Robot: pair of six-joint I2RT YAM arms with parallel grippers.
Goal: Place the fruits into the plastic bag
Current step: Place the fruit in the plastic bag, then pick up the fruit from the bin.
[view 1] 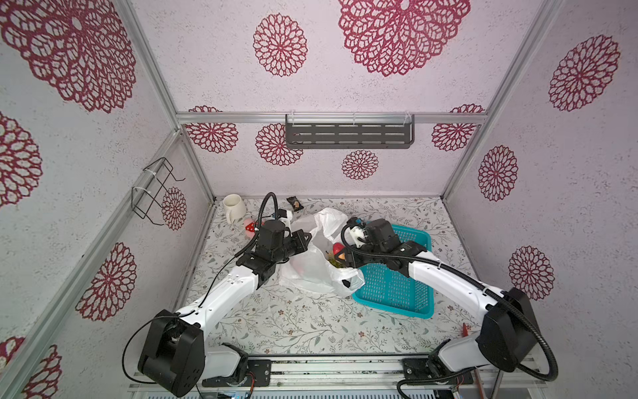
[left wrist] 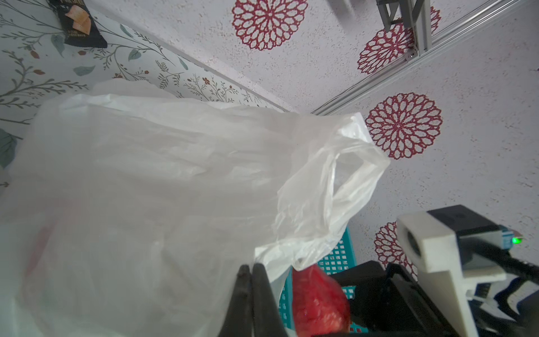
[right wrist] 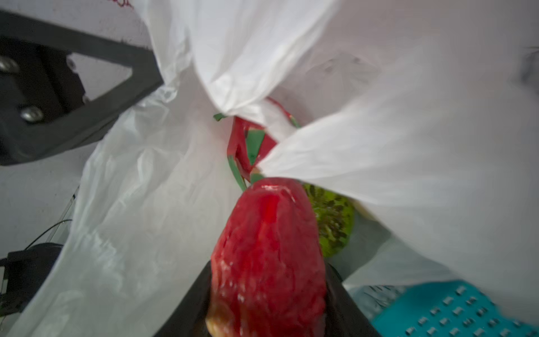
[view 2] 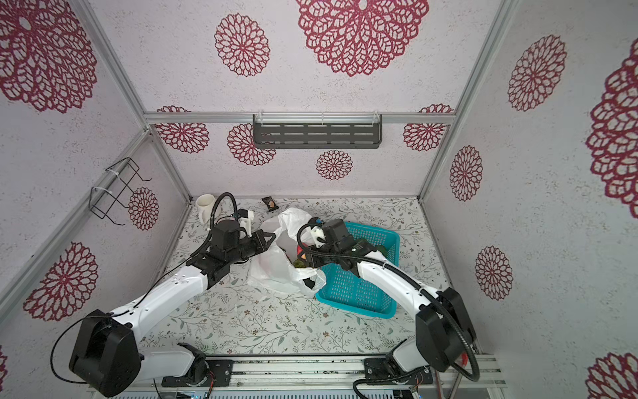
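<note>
The white plastic bag (view 1: 310,269) (view 2: 272,273) lies mid-table with its mouth facing right. My left gripper (view 1: 308,240) (left wrist: 250,267) is shut on the bag's upper rim and holds the mouth up. In my right gripper (view 1: 345,257) (right wrist: 268,291), shut on it, is a red bumpy fruit (right wrist: 268,248) (left wrist: 318,303) (view 1: 336,248), right at the bag's mouth. Deeper inside the bag (right wrist: 408,146) lie a red fruit with green leaves (right wrist: 250,146) and a green speckled fruit (right wrist: 332,224). Plastic folds hide part of both.
A teal perforated basket (view 1: 397,286) (view 2: 355,286) stands right of the bag, under my right arm. A white mug (view 1: 234,207), a pink plush toy (view 1: 249,228) and a dark snack packet (view 1: 295,203) sit at the back left. A grey shelf (view 1: 348,134) hangs on the back wall.
</note>
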